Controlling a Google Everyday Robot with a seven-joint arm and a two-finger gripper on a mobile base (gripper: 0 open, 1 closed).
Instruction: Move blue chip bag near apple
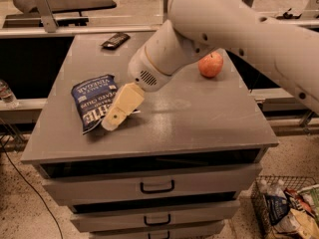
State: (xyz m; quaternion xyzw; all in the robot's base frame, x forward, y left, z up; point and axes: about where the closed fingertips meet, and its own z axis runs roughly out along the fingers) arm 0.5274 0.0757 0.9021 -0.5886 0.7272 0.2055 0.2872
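The blue chip bag [93,102], dark navy with white lettering, lies flat on the left part of the grey cabinet top [199,113]. My gripper [113,119] hangs from the large white arm and sits over the bag's right lower edge, covering part of it. The apple [211,64], red-orange and round, stands at the back right of the top, well apart from the bag. The arm passes close by the apple's left side.
A small flat black object [115,40] lies at the back left of the top. Drawers with dark handles [157,187] face me below. A wire basket [286,210] of crumpled wrappers stands on the floor at the lower right.
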